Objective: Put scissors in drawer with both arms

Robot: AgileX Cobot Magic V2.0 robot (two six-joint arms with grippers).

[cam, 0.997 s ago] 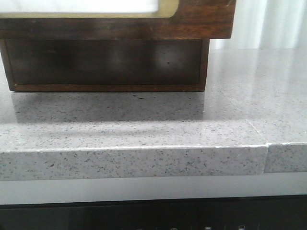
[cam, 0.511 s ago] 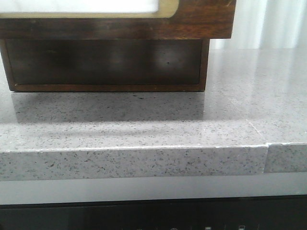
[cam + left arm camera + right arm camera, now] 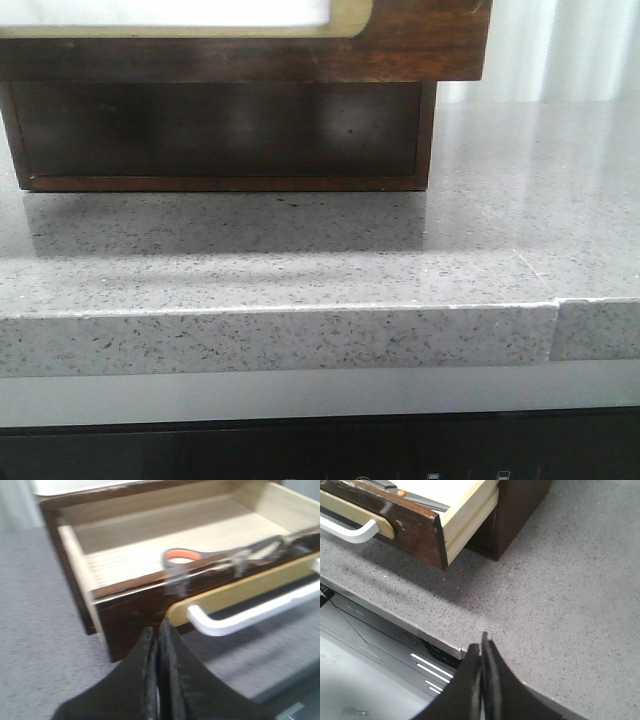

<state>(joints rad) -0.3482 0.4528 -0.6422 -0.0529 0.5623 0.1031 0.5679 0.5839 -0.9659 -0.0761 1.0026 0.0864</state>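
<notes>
The drawer [image 3: 135,600] is pulled out, with a dark brown front, a cream-rimmed panel and a white handle [image 3: 240,620]. The scissors [image 3: 215,557] lie inside it on the pale wood floor, orange-lined loop showing, just behind the front. My left gripper [image 3: 156,632] is shut and empty, just in front of the drawer front's corner. My right gripper [image 3: 482,647] is shut and empty, above the counter's front edge, off to the side of the drawer [image 3: 415,522]. A bit of the scissors [image 3: 402,495] shows there. In the front view the drawer front [image 3: 400,40] hangs over the cabinet.
The dark wooden cabinet [image 3: 220,135] stands on the grey speckled stone counter [image 3: 500,230], its side also in the right wrist view [image 3: 517,510]. The counter's front edge has a seam [image 3: 556,330]. A dark appliance panel [image 3: 385,640] sits below the counter.
</notes>
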